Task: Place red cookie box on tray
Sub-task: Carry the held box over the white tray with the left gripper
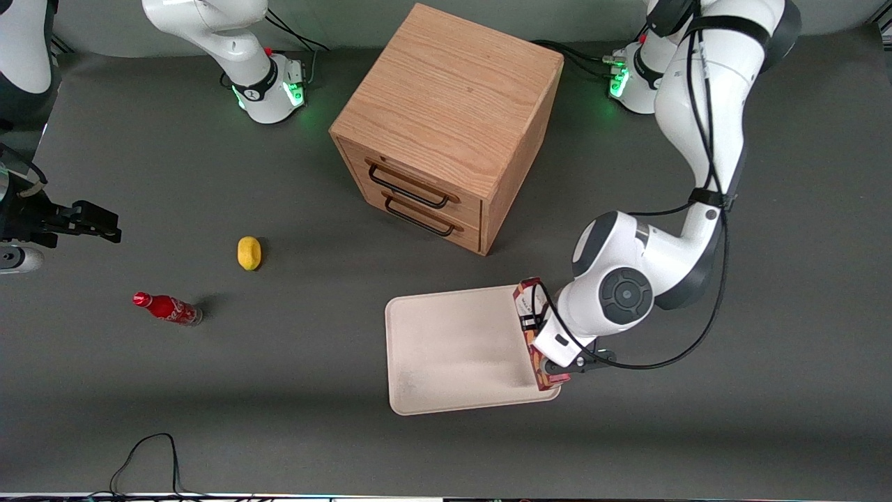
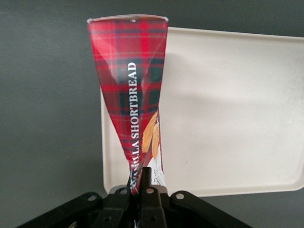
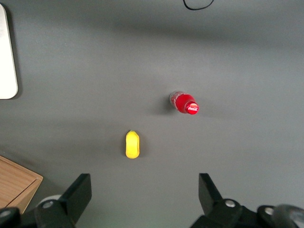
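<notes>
My left gripper (image 1: 535, 333) (image 2: 140, 183) is shut on the red cookie box (image 1: 529, 307) (image 2: 130, 90), a tartan red box marked SHORTBREAD with tan cookie pictures. The box stands on its narrow edge, pinched between the fingers. It hangs over the rim of the tray (image 1: 453, 348) (image 2: 228, 114) at the working arm's end of that tray. The tray is pale, flat and rounded at the corners, and lies nearer to the front camera than the wooden drawer cabinet. The arm's wrist hides part of the box in the front view.
A wooden two-drawer cabinet (image 1: 446, 125) stands mid-table. Toward the parked arm's end lie a yellow lemon-like object (image 1: 249, 252) (image 3: 133, 144) and a small red soda bottle (image 1: 167, 307) (image 3: 184, 103). A black cable (image 1: 150, 457) loops at the table's front edge.
</notes>
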`<state>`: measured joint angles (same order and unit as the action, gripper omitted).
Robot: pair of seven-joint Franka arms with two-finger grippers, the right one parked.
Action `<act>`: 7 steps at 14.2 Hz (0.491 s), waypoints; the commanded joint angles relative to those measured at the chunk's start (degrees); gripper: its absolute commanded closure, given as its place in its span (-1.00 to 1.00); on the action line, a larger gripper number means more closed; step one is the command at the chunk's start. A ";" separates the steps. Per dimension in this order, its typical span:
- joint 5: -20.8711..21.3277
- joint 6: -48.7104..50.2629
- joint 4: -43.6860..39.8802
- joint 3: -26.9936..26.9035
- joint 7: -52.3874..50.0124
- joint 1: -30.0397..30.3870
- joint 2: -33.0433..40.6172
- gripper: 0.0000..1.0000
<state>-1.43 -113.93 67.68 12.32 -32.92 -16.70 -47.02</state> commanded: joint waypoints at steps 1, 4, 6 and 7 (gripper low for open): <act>0.46 -0.77 -1.50 -0.45 -0.57 -1.05 -1.93 1.00; 2.57 -0.77 0.52 -0.45 0.49 -1.05 -1.85 1.00; 2.66 -0.77 0.52 -0.45 0.49 -1.14 -1.85 1.00; 2.75 -0.86 0.52 -0.45 0.49 -1.14 -1.85 1.00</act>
<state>0.48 -114.71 67.85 12.31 -32.72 -17.20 -49.73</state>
